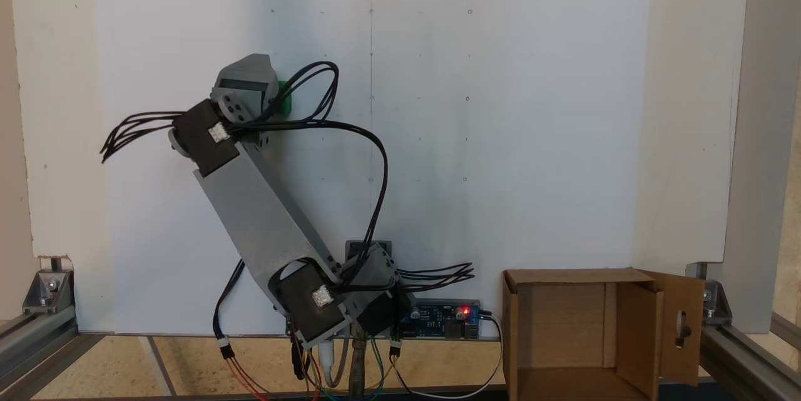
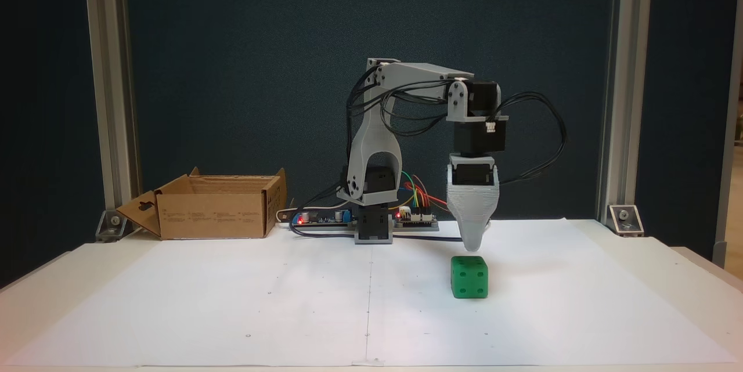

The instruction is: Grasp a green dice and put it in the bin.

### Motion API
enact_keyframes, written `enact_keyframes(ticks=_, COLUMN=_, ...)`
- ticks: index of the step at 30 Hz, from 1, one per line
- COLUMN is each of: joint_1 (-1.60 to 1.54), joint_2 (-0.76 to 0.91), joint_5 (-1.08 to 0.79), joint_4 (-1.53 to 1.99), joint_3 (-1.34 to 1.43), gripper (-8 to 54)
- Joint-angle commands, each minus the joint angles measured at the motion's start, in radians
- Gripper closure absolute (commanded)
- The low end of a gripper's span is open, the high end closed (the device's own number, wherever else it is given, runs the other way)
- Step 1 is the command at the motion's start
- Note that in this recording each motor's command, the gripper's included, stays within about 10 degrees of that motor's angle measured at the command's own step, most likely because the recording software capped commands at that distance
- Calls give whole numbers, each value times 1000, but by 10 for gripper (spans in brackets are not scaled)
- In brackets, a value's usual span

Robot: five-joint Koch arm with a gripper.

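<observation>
A Koch hobby arm point(image 2: 406, 128) stands at the middle of the desk's point(image 2: 174, 302) far edge in a fixed view, bent forward over the white paper sheet point(image 2: 261, 314) that covers most of the desk. The bin point(image 2: 215, 212), a brown cardboard box with rows of small print too fine to read, sits at the far left corner, one flap showing a slot-shaped hole. A circuit board point(image 2: 322, 218) with a red light lies beside the arm's base. The gripper point(image 2: 473, 244) points straight down, just above the green dice point(image 2: 469, 277); its jaws are partly spread. The dice rests on the paper right of centre, nothing blocking it.
</observation>
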Motion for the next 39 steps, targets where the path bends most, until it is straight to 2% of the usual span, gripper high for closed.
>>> enact_keyframes(ticks=1, joint_1=0, joint_2=11, joint_5=83, joint_4=-38, joint_3=-8, gripper=23)
enact_keyframes(ticks=39, joint_1=11, joint_2=3, joint_5=83, joint_4=-147, joint_3=135, gripper=25)
